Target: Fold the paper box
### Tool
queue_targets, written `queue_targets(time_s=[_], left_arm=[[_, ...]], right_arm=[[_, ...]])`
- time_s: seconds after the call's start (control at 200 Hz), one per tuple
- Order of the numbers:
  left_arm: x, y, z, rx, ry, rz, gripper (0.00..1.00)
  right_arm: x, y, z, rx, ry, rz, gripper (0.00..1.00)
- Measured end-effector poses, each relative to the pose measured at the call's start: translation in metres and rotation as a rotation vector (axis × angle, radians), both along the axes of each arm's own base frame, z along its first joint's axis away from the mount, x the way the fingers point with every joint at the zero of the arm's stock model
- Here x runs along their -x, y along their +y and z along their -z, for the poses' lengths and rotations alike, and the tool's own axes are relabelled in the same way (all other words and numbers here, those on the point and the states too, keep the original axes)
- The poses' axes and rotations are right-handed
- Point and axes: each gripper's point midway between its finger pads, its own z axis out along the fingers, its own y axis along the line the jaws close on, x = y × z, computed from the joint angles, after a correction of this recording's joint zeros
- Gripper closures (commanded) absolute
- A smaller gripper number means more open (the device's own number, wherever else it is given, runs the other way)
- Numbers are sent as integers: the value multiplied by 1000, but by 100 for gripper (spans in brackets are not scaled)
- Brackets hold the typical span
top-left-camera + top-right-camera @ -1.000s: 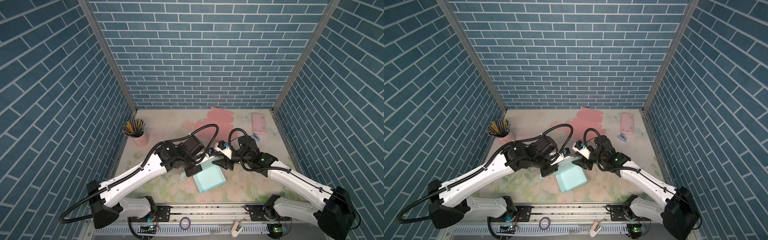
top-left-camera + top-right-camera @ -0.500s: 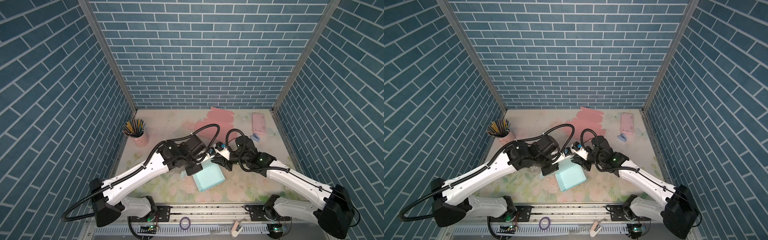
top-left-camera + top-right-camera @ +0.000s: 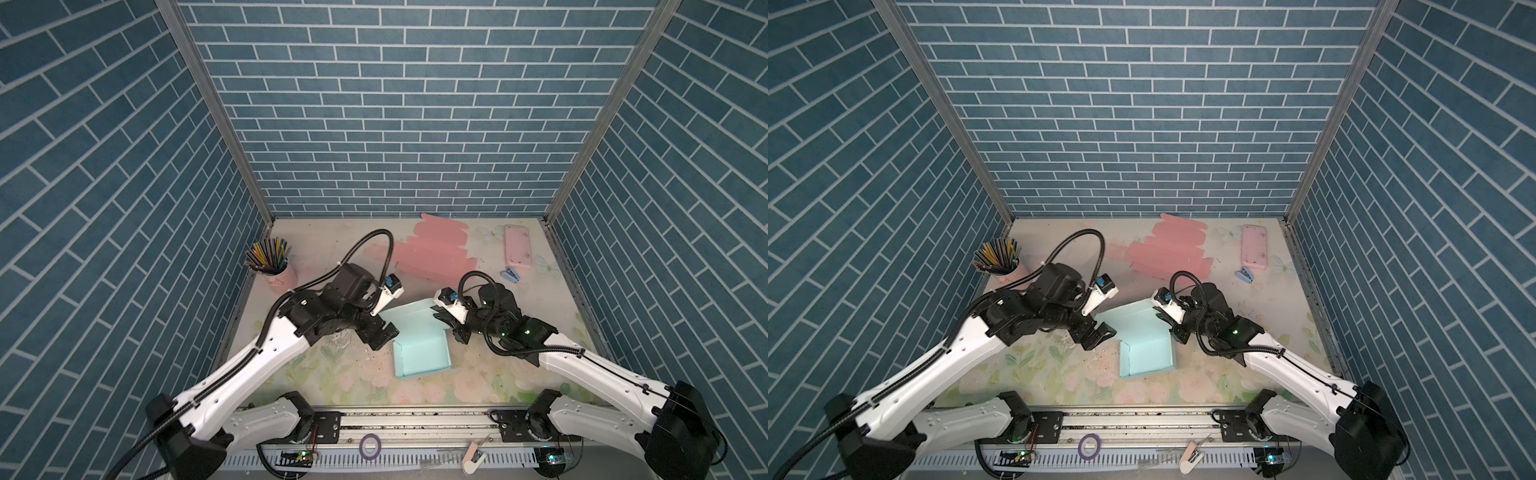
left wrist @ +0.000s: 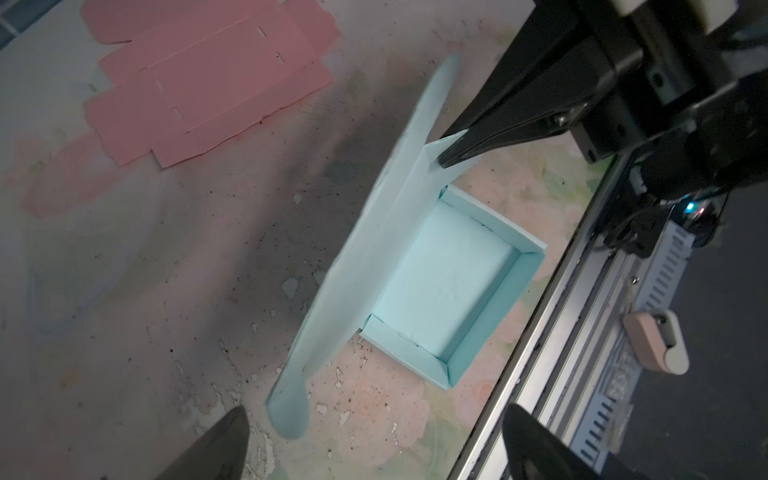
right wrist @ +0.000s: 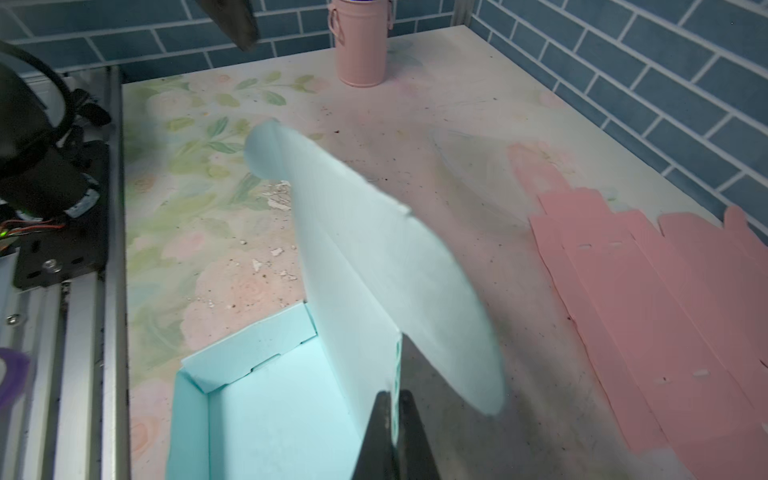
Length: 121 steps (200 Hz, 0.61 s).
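Right wrist view: right gripper (image 5: 392,399) pinching the right edge of the raised lid flap (image 5: 365,249) on the teal paper box (image 5: 266,415), sitting centre-near. Left gripper (image 3: 381,333) gaping wide, hanging just left of the box; bare tabletop (image 3: 332,374) lying open there.

Left hand (image 3: 383,336) spread wide; right hand (image 4: 449,154) pinched closed; arms angled inward.

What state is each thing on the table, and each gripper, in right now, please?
teal box: tray walls up, lid raised, not closed.
pink blank: flat, unfolded.
pencil cup: upright, holding pencils.
pink case: lying flat.
left gripper: open, holding nothing.
right gripper: shut on the lid's side flap.
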Motion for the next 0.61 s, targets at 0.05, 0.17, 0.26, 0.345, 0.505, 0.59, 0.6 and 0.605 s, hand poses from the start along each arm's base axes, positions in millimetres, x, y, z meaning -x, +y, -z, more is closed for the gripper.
queue_targets(time_s=[0.05,0.17,0.26,0.345,0.505,0.59,0.6,0.605], left_arm=[[0,3,2,77,4,-42,1],[-6,2,27,182,44,-132,4],[-14,0,54,245,82,-182,4],[-12,-1,82,293,113,-210,4],[-18,-6,101,352,82,-213,4],[-30,-13,97,377,32,-196,4],[-32,-13,96,381,25,-195,4],[-33,-14,96,381,23,-195,4]], right_arm=[[-6,-6,3,-14,-10,38,100],[-17,-22,4,-51,-31,117,100],[-27,-35,2,-84,-44,180,100],[-37,-49,1,-111,-46,234,100],[-46,-56,-6,-155,-44,271,100],[-45,-54,-6,-162,-41,258,100],[-45,-53,-6,-163,-39,258,100],[-45,-53,-6,-164,-37,257,100]])
